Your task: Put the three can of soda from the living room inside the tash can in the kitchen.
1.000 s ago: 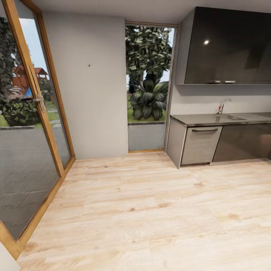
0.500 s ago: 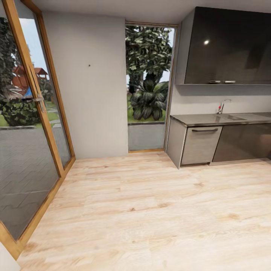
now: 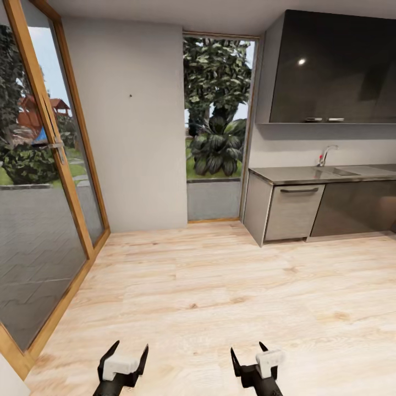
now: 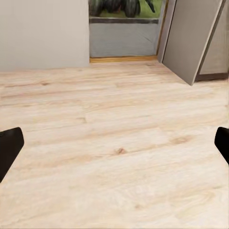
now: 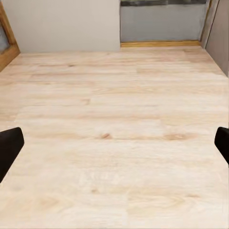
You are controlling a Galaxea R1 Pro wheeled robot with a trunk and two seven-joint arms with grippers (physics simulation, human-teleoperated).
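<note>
Standing in the kitchen, both arms are cut off by the head view's lower edge, leaving the left gripper and right gripper released, jaws spread, holding nothing. The steel counter with sink tap runs off the right edge beneath the dark wall cabinet. Bare wood floor lies wide open ahead, bounded by the glass door leftward.
</note>
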